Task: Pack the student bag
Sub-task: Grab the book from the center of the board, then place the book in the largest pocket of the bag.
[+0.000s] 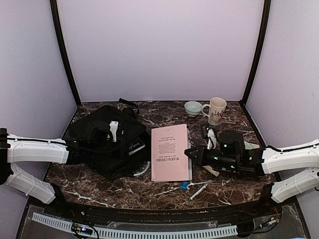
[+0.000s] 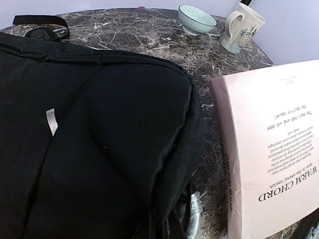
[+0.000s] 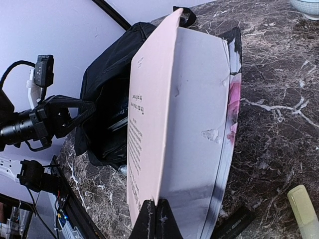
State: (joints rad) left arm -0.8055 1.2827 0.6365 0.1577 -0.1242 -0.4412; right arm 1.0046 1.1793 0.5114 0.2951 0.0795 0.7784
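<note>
Contact is made: the right gripper [image 1: 190,152] is pinched on the right-hand long edge of the pink WARM CHORD book [image 1: 169,152]. The book lies just right of the student bag [image 1: 92,124], long axis near-to-far (parallel to the bag's side). The bag lies leftward of that hand. The left gripper [image 3: 89,110] is at the bag, finger state unclear.

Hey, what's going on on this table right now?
Two robot arms are packing a black bag. The right hand is pinched on the edge of a pink book that lies on the table beside the bag, not yet inside. The left hand is up against the bag, but whether it is gripping isn't clear. A mug, a bowl and a marker sit untouched.
</note>
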